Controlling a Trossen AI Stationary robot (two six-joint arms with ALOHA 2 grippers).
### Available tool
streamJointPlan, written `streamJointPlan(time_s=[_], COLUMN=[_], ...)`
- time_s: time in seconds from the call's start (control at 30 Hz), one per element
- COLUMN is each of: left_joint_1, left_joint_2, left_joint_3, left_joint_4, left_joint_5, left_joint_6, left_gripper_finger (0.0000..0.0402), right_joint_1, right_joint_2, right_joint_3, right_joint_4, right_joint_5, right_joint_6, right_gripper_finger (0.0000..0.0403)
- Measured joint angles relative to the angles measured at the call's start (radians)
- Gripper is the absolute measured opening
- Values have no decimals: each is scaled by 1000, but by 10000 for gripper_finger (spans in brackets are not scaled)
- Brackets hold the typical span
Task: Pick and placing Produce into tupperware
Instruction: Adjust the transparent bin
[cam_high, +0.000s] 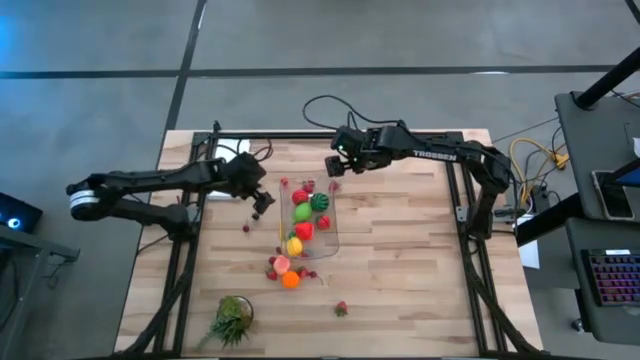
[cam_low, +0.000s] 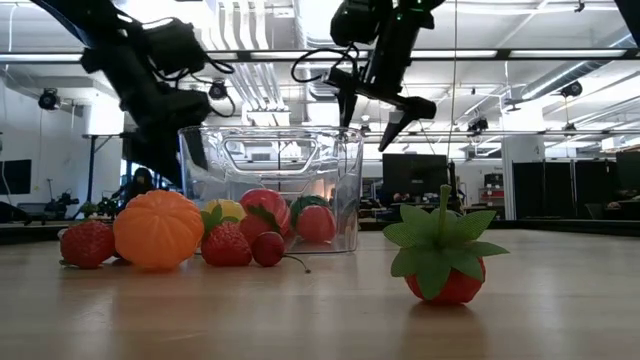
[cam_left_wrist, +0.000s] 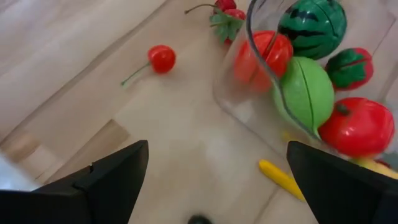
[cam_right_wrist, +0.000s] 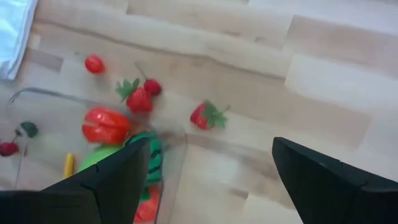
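Note:
The clear tupperware (cam_high: 311, 216) stands mid-table and holds a green watermelon (cam_left_wrist: 313, 25), a green apple (cam_left_wrist: 305, 90), red pieces and a yellow one. More produce lies on the wood around it: an orange (cam_high: 291, 280), pink and red pieces (cam_high: 279, 264), a strawberry (cam_high: 341, 309), a cherry (cam_left_wrist: 163, 58) and strawberries (cam_right_wrist: 202, 116) by the far end. My left gripper (cam_high: 262, 204) hovers open just left of the container. My right gripper (cam_high: 335, 166) hangs open above the container's far right corner, also seen in the low view (cam_low: 375, 108).
A leafy green tuft (cam_high: 232, 319) lies near the table's near edge. A thin yellow stick (cam_left_wrist: 280, 178) lies on the wood beside the container's left wall. A white sheet (cam_right_wrist: 15, 31) lies toward the far left. Cables run along the far edge (cam_high: 325, 105).

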Motion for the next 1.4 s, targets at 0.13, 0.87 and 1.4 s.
streamJointPlan(time_s=[0.13, 0.87, 1.4], left_joint_1=[0, -120, -125], left_joint_2=[108, 382, 308], left_joint_3=[1, 164, 153], left_joint_4=[68, 231, 179], left_joint_5=[-23, 62, 54], left_joint_6=[0, 28, 30], left_gripper_finger=[368, 368, 368], right_joint_1=[2, -80, -113], right_joint_2=[0, 0, 134], right_joint_3=[1, -6, -7], right_joint_4=[0, -39, -1], right_joint_5=[-1, -12, -299], right_joint_6=[-46, -136, -126], right_gripper_finger=[329, 329, 329])
